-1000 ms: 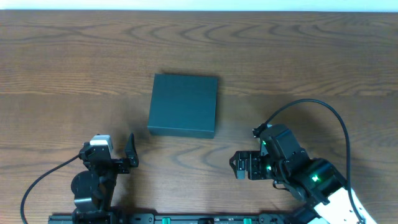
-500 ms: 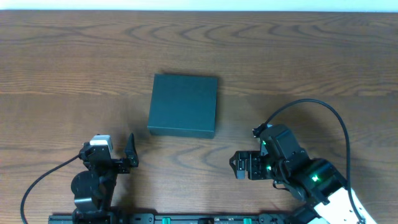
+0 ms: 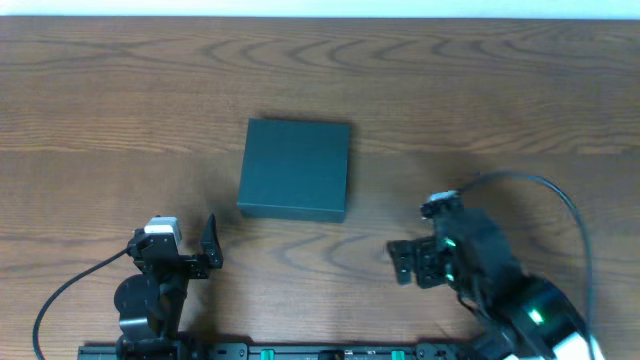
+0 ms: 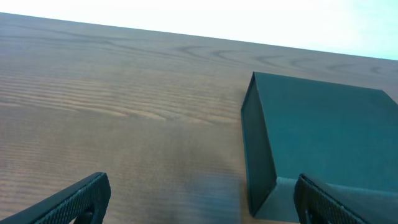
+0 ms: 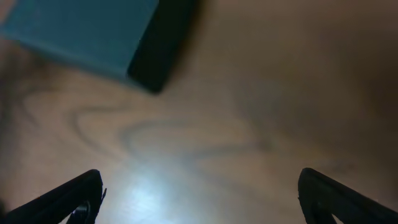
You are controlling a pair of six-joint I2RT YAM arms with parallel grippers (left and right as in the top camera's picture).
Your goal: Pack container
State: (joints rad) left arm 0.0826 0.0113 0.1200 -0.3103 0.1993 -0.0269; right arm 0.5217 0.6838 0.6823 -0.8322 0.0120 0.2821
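Container (image 3: 296, 168) whole only overhead; in wrist views, left fingers (image 4: 81, 198) and right fingers (image 5: 69, 198) wide apart, empty.

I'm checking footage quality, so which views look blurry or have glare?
Overhead: sharp, except the blurred right gripper. Left wrist: container crisp, far background washed out white. Right wrist: soft throughout, bright glare patch on the table.

A brown wood-grain table (image 4: 93, 93) stretches beneath and ahead of my left pincer (image 4: 202, 190); past its far edge, a pale band (image 4: 186, 15), brightly lit.
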